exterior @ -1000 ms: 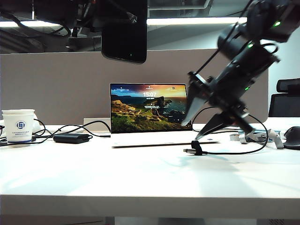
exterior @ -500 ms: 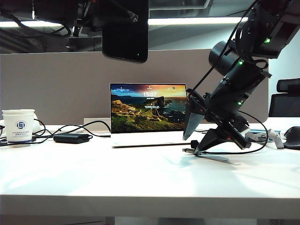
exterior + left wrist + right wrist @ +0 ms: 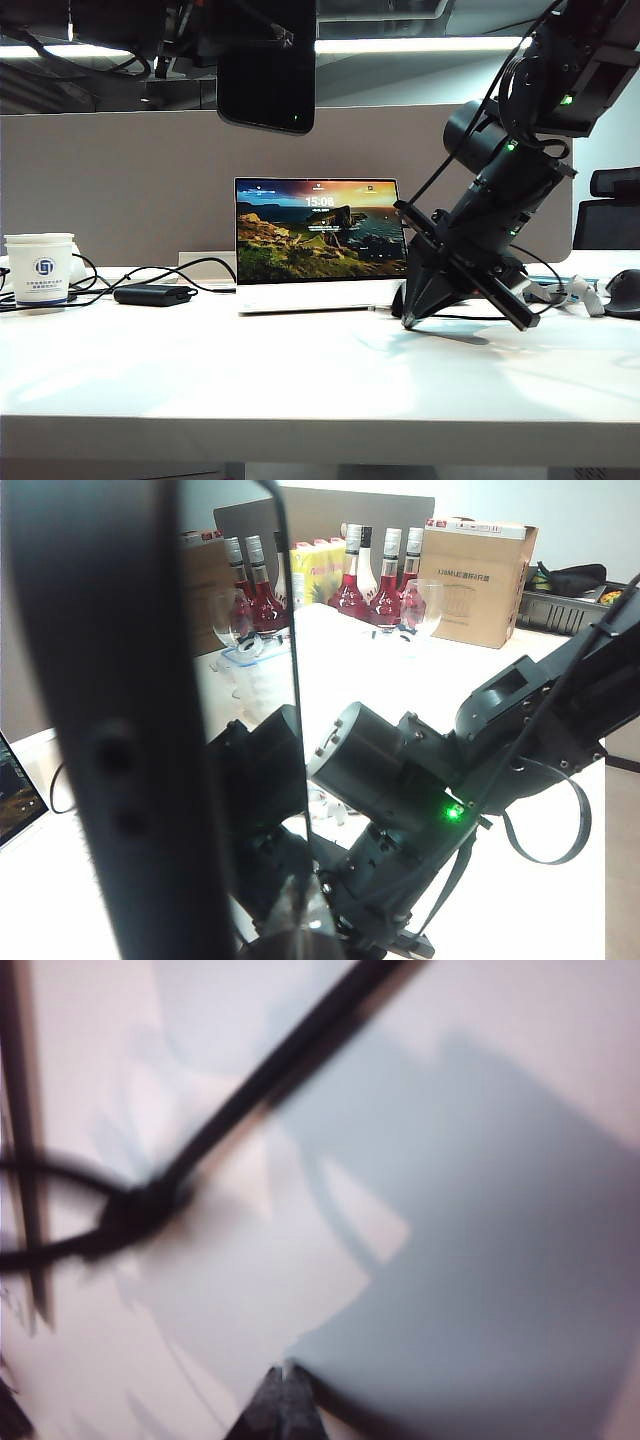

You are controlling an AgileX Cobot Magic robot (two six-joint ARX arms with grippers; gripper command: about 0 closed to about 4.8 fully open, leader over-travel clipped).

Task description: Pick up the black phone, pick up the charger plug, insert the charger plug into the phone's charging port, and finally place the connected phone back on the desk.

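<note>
Jaws, right gripper [image 3: 285, 1385]: closed tip to tip, nothing visibly between them, down on the desk [image 3: 300, 380] at the laptop's [image 3: 320, 245] four o'clock. Jaws, left gripper [image 3: 200, 30]: clamped on the black phone [image 3: 266, 62], held aloft at the laptop's twelve o'clock.

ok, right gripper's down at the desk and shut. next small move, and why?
Probably reopen the right gripper and shift it onto the cable before closing. In the right wrist view its fingertips meet with nothing visible between them, just over the desk, and the cable lies apart from them. The left gripper holds the black phone raised above the desk.
</note>
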